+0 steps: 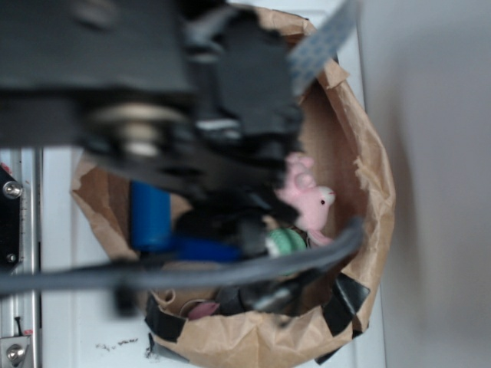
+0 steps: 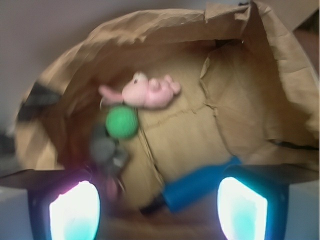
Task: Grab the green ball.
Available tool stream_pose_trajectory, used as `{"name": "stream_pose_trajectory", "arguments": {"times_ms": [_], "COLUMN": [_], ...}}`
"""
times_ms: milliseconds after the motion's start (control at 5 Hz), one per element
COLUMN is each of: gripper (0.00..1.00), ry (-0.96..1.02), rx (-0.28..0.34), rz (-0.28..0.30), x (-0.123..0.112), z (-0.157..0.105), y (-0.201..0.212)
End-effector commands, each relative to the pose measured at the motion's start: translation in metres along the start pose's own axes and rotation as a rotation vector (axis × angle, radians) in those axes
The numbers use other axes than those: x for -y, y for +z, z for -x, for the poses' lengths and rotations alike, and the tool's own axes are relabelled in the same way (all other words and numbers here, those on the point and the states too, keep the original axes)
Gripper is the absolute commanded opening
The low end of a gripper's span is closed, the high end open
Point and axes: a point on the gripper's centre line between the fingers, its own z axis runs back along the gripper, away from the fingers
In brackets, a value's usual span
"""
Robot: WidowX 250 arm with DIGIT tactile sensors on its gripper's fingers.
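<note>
gripper (image 2: 157, 210): wrist view shows two finger pads at the bottom corners; left pad (image 2: 74, 212) and right pad (image 2: 241, 210) both glow cyan-white; jaws spread wide apart, nothing between them; in the exterior view the arm (image 1: 153, 92) is a big dark blur over the bag, so the fingers can't be made out there
blue bottle (image 2: 200, 185): lying on its side on the bag floor, just beyond the right pad; dark cap end points toward lower centre; exterior view shows its blue body (image 1: 149, 215) under the arm
grey object (image 2: 106, 150): blurry grey lump on the left of the bag floor, just above the left pad; can't tell what it is
green ball (image 2: 121, 122): round, green, on the bag floor left of centre; touching or just beside the grey object below it and the pink plush above it; not between the jaws, well ahead of them; in the exterior view it is pale mint and ridged (image 1: 285, 242), half hidden by the arm and the cable
pink plush toy (image 2: 142, 92): lying on its side just beyond the ball; in the exterior view (image 1: 307, 199) it leans near the bag's right wall
cable (image 1: 230, 268): grey, crosses the frame in front of the bag opening
paper bag (image 2: 240, 85): brown, crumpled, open; holds all items; black tape patches on rim (image 1: 345, 299)
surface (image 1: 430, 153): pale, under the bag
</note>
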Motion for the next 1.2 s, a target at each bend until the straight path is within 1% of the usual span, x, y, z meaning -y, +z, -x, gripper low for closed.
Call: {"name": "stream_pose_trajectory", "arguments": {"times_ms": [0,200,400,600,800,1000], "gripper": [1.00,1.00,1.00,1.00,1.00,1.00], "ry": [0.011,0.011,-0.009,-0.068,-0.086,-0.107], "rx": [0.042,0.042,0.061,0.089,0.121,0.135], "rz": [0.018,0.018,-0.029,-0.016,-0.079,-0.057], "x": [-0.006,-0.006,-0.005,0.004,0.018,0.039], "z": [-0.006,-0.006,0.001,0.009,0.017,0.012], "y": [0.015,0.015,-0.010,-0.041,-0.063,-0.079]}}
